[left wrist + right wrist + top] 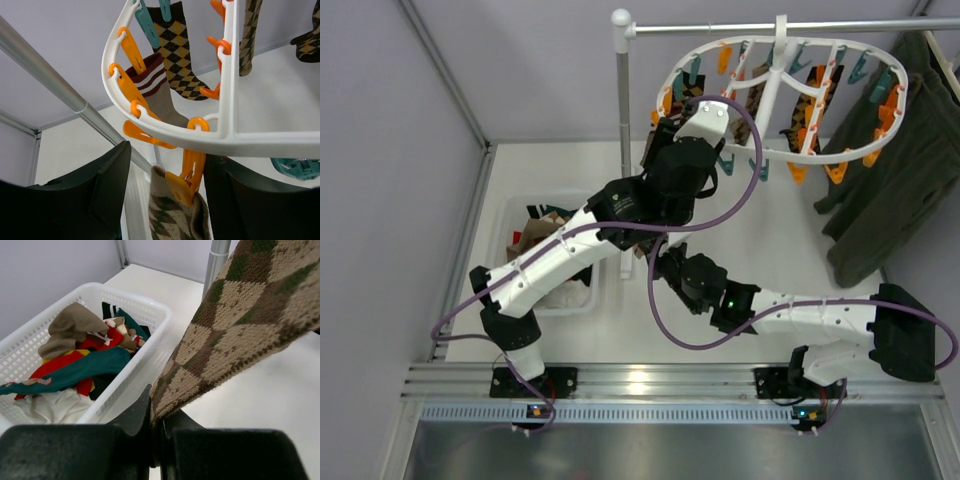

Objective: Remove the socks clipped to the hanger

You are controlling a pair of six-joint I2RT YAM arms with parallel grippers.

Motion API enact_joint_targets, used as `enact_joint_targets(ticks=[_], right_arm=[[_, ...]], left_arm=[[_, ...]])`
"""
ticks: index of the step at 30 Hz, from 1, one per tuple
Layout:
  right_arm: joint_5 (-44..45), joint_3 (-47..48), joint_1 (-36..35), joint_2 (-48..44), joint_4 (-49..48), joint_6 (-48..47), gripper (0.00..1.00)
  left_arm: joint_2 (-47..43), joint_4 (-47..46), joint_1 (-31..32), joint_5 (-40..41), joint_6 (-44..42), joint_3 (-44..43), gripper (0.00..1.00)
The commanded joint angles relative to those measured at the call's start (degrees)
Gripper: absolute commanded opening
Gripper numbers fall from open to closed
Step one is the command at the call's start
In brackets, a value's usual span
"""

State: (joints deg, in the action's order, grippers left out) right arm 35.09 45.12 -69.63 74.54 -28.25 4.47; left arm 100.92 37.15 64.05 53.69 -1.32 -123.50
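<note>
Tan checked sock (pixel 235 325) hangs from an orange clip (pixel 187 175) under the hanger (pixel 225 135) rim. Right gripper (pixel 155 427) pinches it taut below, left gripper (pixel 169 165) gapes around the clip, probably to squeeze it.

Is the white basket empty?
No, the white basket holds a pile of red, teal and tan clothes.

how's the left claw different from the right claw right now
The left claw is open, its fingers either side of an orange clip and the clipped sock; the right claw is shut on a tan checked sock. The left claw is up under the white hanger; the right claw is low, near the laundry basket. Both are at tan patterned sock fabric.
</note>
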Motion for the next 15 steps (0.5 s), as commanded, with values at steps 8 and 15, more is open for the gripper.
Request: enact_joint_targets(ticks=[8, 15], right_arm=[[-0.81, 2.43, -2.45, 0.52, -0.4, -0.6, 0.0], [0.33, 0.15, -2.53, -0.71, -0.49, 0.36, 0.0]], left_arm=[[0.59, -2.87, -1.83, -1.4, -0.44, -2.8, 0.37], [0.5, -2.96, -1.83, -2.28, 0.0, -2.71, 0.05]])
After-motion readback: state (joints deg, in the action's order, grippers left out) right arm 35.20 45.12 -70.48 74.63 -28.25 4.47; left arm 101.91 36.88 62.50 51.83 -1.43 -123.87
